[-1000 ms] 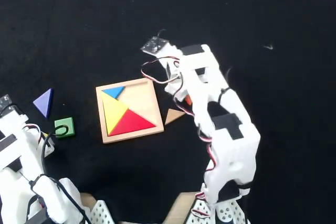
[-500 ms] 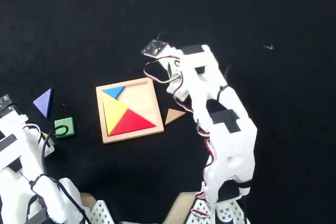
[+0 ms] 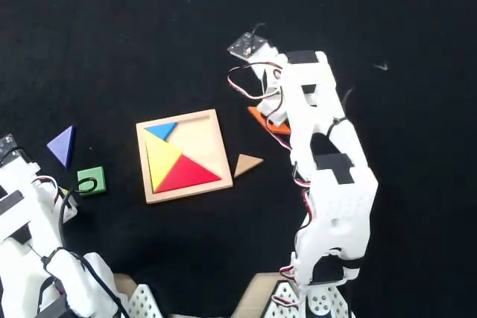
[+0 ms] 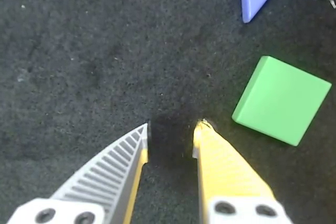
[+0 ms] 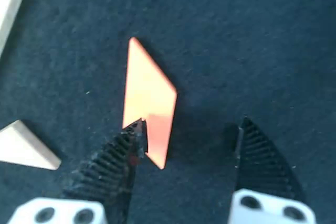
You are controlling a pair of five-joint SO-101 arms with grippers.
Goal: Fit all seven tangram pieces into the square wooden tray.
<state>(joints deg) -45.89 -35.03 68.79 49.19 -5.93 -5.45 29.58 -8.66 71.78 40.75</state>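
Right hand (image 5: 191,124) apart over orange parallelogram (image 5: 149,98), tan triangle (image 5: 23,146) nearby, left hand (image 4: 174,126) apart beside green square (image 4: 281,100)

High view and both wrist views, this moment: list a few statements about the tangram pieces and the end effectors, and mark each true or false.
1. The wooden tray holds three pieces: the blue triangle, the yellow triangle and the red triangle. True.
2. The orange parallelogram lies inside the tray. False: it lies on the black cloth outside the tray, by the right end effector.
3. The right end effector is shut on the tan triangle. False: it is open, and the tan triangle lies on the cloth beside the tray.
4. The green square lies outside the tray, near the open left end effector. True.
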